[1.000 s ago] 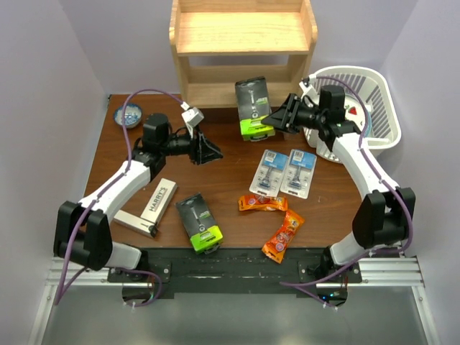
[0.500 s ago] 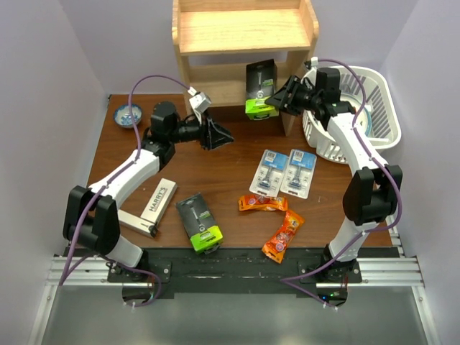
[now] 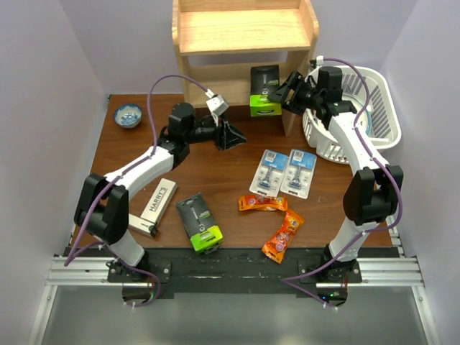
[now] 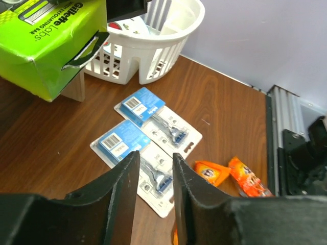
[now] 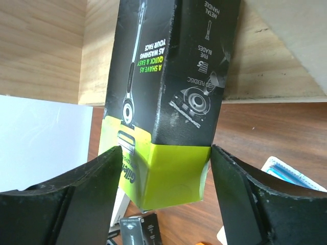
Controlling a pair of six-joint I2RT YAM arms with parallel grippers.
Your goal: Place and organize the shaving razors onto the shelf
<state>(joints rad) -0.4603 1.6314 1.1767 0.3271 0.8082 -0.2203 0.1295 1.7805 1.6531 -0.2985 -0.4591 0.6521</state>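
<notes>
Currently I read the right pincer (image 3: pixel 287 90) as reaching toward the light wooden two-board shelf (image 3: pixel 244 32), its jaws bracketing the lime-green end of a black cardboard razor box (image 5: pixel 168 76). The right wrist view puts one finger close against each side of that end, and the box's black end points ahead of the pincer into the lower shelf opening. I cannot tell whether the fingers press the box or merely flank it. The overhead view adds that the box sits at the right of the lower board.

The left pincer (image 4: pixel 156 155) hovers above the brown table (image 3: pixel 215 172), jaws narrowly parted with nothing between them. Its camera shows, beyond its fingertips, two clear blister razor cards with blue headers (image 4: pixel 153 120) side by side, orange glossy snack packets (image 4: pixel 212 171) to their right, and a white slatted plastic basket (image 4: pixel 153 56) farther ahead. The overhead view shows what lies behind this pincer: a second black box with a lime-green end (image 3: pixel 199 221) and a long pale HARRY'S box (image 3: pixel 152 205), both flat on the table.
</notes>
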